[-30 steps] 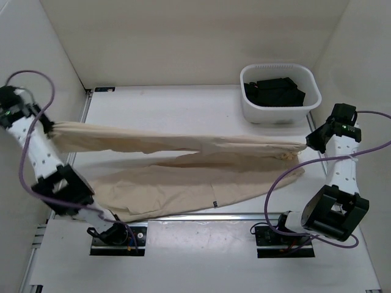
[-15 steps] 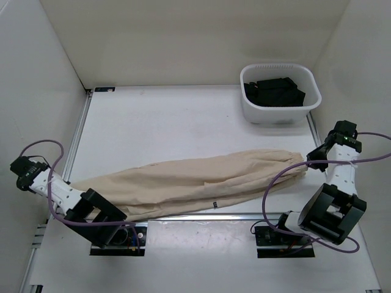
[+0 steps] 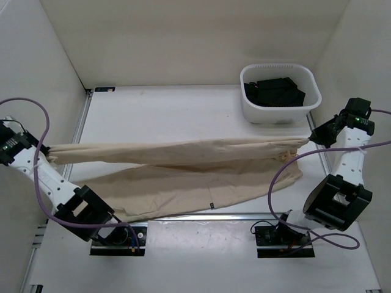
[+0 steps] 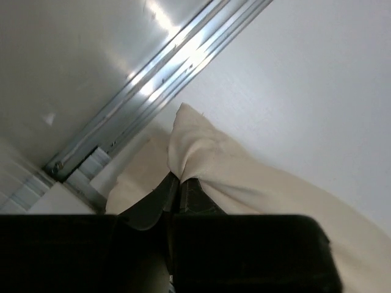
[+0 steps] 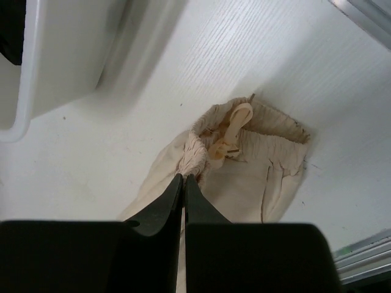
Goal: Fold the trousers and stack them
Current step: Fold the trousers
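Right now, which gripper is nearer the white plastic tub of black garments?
Right. The right gripper is by the white plastic tub's near-right corner; the left gripper is at the table's far left edge.

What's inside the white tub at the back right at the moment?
The white tub holds black garments piled together. The pile covers the tub's floor, so how many pieces there are and what lies beneath them cannot be seen. No part of the trousers is in it.
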{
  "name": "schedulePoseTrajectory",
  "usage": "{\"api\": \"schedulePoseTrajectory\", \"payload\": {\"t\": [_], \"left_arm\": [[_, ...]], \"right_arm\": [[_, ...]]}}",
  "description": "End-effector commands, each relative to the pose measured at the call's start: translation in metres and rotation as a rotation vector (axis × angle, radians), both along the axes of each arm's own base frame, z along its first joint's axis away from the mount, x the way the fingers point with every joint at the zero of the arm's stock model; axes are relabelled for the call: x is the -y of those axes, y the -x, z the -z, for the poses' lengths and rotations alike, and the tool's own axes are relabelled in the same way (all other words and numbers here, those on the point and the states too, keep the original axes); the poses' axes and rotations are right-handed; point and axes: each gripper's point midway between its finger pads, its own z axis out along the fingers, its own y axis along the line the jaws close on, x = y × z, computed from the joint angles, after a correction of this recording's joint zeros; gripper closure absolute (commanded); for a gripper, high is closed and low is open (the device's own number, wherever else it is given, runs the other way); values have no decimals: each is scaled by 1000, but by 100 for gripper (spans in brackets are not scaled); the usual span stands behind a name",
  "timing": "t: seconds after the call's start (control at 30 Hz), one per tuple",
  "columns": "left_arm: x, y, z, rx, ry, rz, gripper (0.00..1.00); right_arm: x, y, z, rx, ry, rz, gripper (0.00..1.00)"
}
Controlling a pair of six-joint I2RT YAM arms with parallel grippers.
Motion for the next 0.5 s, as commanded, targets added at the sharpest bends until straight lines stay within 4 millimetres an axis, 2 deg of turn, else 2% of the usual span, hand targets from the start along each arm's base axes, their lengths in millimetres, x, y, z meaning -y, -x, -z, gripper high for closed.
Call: {"api": "schedulePoseTrajectory", "payload": {"t": [0.0, 0.03, 0.07, 0.13, 0.17, 0.27, 0.3, 0.33, 0.4, 0.47], "left_arm": [[-3, 28, 17, -60, -51, -80, 86], [-3, 40, 20, -58, -73, -116, 86], [3, 56, 52, -122, -33, -147, 86], [6, 75, 74, -166, -21, -199, 86], [7, 96, 93, -205, 2, -257, 86], [7, 124, 119, -246, 41, -349, 86], [12, 132, 135, -273, 69, -363, 86], [17, 134, 143, -286, 88, -361, 86], [24, 144, 162, -331, 122, -377, 86], [22, 145, 169, -339, 119, -382, 86]], "right_arm": [[22, 5, -13, 41, 93, 54, 100], [17, 15, 3, 0, 80, 44, 100], [17, 19, 9, -8, 85, 49, 100], [15, 29, 20, -24, 78, 58, 100], [18, 42, 39, -80, 72, 82, 100], [30, 67, 60, -142, 58, 158, 100], [28, 80, 77, -188, 36, 167, 100], [34, 90, 84, -216, 40, 201, 100], [34, 100, 99, -272, 22, 206, 93], [32, 103, 108, -301, 10, 195, 82]]}}
